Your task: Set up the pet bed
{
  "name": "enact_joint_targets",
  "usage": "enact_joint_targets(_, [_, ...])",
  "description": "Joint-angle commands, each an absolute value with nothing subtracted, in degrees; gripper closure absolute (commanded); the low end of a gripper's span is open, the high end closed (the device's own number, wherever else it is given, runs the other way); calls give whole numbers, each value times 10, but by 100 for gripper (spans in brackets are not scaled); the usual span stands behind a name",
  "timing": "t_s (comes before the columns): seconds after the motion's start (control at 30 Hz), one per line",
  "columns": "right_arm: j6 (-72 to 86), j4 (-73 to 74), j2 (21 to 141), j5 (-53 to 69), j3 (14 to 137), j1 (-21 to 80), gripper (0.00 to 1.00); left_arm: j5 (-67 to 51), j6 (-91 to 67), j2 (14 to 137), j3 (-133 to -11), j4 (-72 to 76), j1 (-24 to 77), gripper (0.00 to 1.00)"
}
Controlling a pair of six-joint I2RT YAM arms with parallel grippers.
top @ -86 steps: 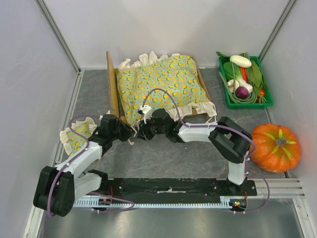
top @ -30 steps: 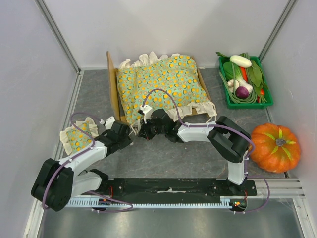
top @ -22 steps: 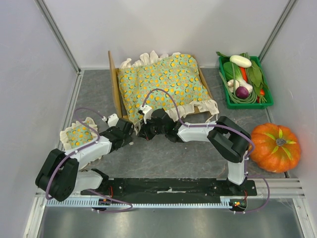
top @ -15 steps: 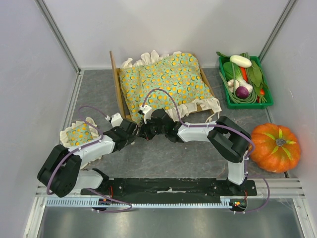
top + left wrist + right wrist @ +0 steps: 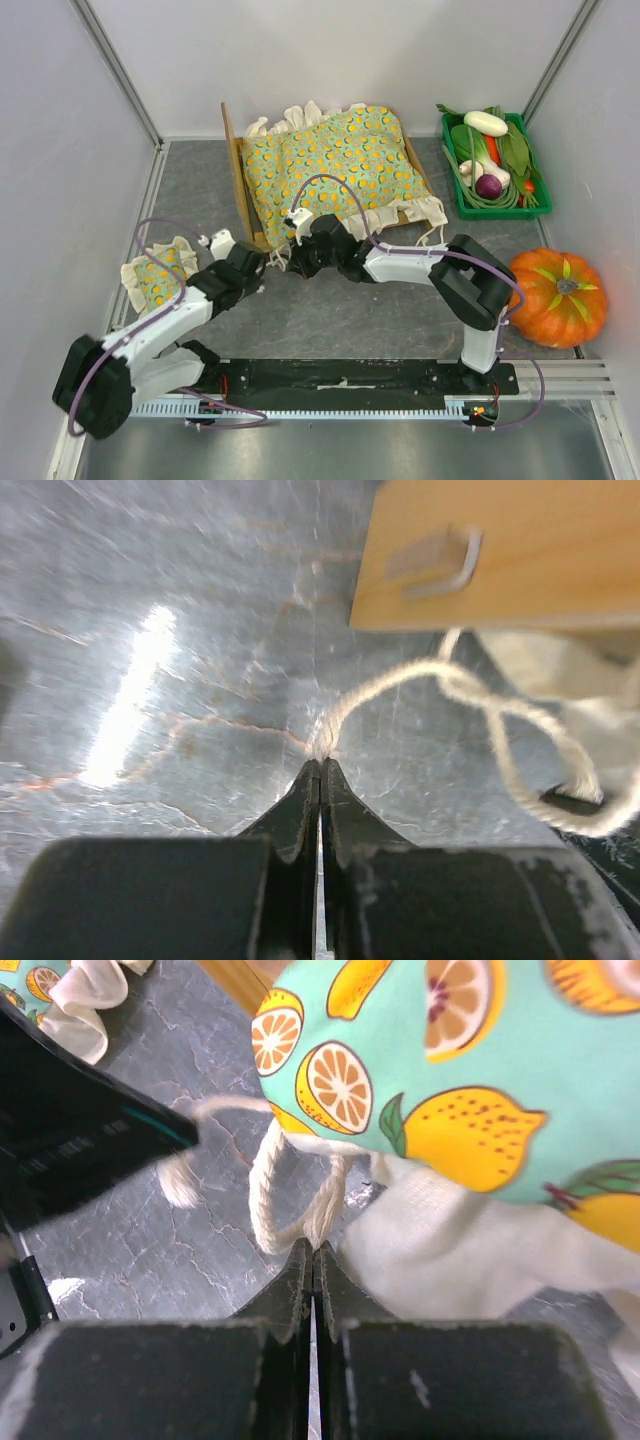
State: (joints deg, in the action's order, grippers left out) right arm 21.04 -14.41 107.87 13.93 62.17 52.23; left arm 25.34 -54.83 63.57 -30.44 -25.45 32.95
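Observation:
The pet bed (image 5: 237, 180) stands at the back centre, with a light-wood frame (image 5: 500, 550) and its headboard on the left. A green frilled cushion (image 5: 335, 165) with an orange-fruit print (image 5: 470, 1080) covers it. A cream cord (image 5: 420, 675) hangs off the cushion's near left corner. My left gripper (image 5: 321, 765) is shut on that cord's end, just in front of the frame's corner. My right gripper (image 5: 313, 1250) is shut on a loop of cord (image 5: 290, 1210) under the cushion's frill. In the top view both grippers meet tip to tip: left gripper (image 5: 264, 264), right gripper (image 5: 292, 264).
A small matching pillow (image 5: 160, 272) lies by the left wall. A green crate of vegetables (image 5: 495, 165) stands at the back right, and an orange pumpkin (image 5: 555, 298) sits by the right wall. White walls close in three sides.
My left gripper has closed on the cord end and its arm has moved slightly left. The bed and cushion have shifted slightly toward the back. The right gripper has closed too.

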Motion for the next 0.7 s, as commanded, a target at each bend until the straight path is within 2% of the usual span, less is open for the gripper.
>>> enact_joint_targets(0.0, [174,-107,1015,114,628,512,100,265,-527,528,-321,-313,273,98])
enact_joint_targets(0.17, [160,-68,984,121,637,510,100,244,-463,476,-337,-328,179,98])
enact_joint_targets(0.33, [144,-2,954,40,650,509,100,225,-406,466,-366,-320,96,98])
enact_joint_targets(0.67, [120,31,923,-23,678,484,100,151,-359,538,-397,-263,-96,98])
